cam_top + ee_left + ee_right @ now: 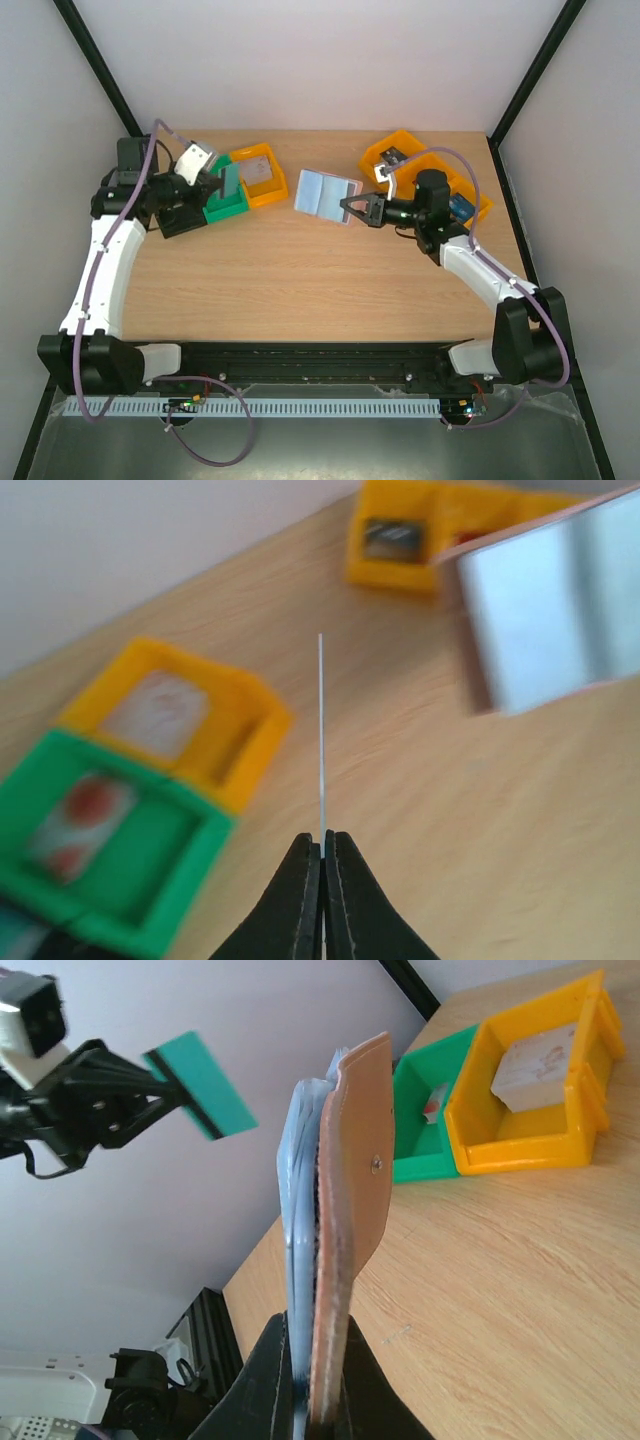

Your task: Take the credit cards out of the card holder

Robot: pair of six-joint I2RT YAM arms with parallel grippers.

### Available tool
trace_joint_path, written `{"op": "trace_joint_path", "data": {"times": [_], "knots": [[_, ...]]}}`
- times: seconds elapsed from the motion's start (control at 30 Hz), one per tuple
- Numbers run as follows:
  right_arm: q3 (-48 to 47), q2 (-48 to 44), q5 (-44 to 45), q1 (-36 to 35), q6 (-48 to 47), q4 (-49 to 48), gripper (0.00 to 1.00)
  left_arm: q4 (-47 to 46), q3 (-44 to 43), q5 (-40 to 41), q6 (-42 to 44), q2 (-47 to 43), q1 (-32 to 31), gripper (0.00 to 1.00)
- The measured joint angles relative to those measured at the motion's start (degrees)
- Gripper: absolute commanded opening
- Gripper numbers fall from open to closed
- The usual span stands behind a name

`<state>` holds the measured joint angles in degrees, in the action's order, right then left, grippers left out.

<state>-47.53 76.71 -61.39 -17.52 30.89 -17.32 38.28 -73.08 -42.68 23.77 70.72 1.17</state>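
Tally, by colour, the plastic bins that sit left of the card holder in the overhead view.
Black rectangular plastic bin: 1
Green rectangular plastic bin: 1
Yellow-orange rectangular plastic bin: 1
Total: 3

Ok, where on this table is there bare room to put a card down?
The wide bare table strip between the card holder and the near edge is free. A narrower gap lies behind the holder, between the left orange bin and the right orange bins. Both back corners are crowded with bins.
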Motion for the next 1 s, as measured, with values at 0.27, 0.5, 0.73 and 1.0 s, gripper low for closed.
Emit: {"op": "trace_joint_path", "data": {"times": [0.27,0.5,0.73,1.0], "knots": [[-5.09,2.99,-2.19,0.74,-3.48,2.71,0.02,-2.69,1.09,41.29,15.87,4.55,-1.95,0.02],[-7.28,6.51,-3.82,1.07,-4.35,4.37,0.01,-12.76,4.46,61.0,24.5,14.62,-3.76,0.02],[-7.28,6.56,-4.7,1.16,-6.27,6.21,0.02,-19.28,3.26,67.65,26.82,24.72,-0.42,0.02],[-7.28,6.56,-5.16,1.4,-6.93,6.82,0.02,-23.08,3.28,67.43,28.37,28.33,1.11,0.02]]}}
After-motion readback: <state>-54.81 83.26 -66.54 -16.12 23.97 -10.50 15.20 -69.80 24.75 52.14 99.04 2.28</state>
